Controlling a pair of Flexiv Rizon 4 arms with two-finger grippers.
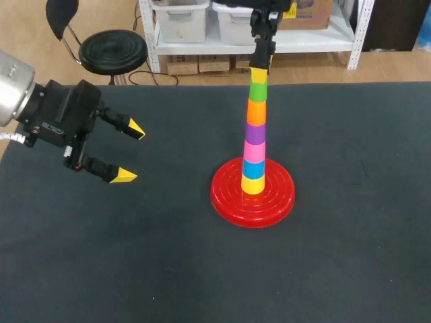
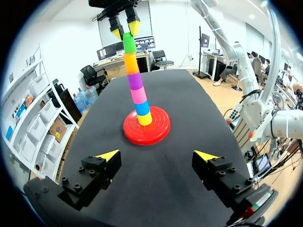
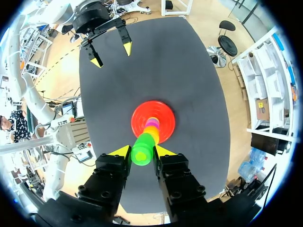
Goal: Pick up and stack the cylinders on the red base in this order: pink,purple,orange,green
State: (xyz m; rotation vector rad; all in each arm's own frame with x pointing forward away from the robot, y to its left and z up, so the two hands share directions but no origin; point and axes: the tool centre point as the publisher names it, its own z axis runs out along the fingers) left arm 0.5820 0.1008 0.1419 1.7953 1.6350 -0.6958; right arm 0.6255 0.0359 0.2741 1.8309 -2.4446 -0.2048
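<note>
**Black-topped table** (image 1: 350,269), with the red base (image 1: 225,202) near its middle.

**Left gripper** (image 1: 129,153): at 9 o'clock of the base and well apart from it, fingers spread wide and holding nothing.

**Column on the base**, bottom to top: yellow cylinder (image 1: 253,186), blue cylinder (image 1: 254,169), pink cylinder (image 1: 254,151), purple cylinder (image 1: 254,132), orange cylinder (image 1: 256,111), green cylinder (image 1: 258,89).

**Right gripper** (image 3: 141,151): at 12 o'clock of the base in the head view, straight over the column. Its fingers press the green cylinder's upper end from two sides.

The order asked for looks complete. Judge the pieces to be light, stiff, smooth plastic; you would take one by its side walls near the top. The column is tall, narrow and slightly leaning. You should part the fingers evenly and lift straight, since a sideways drag could topple it.
</note>
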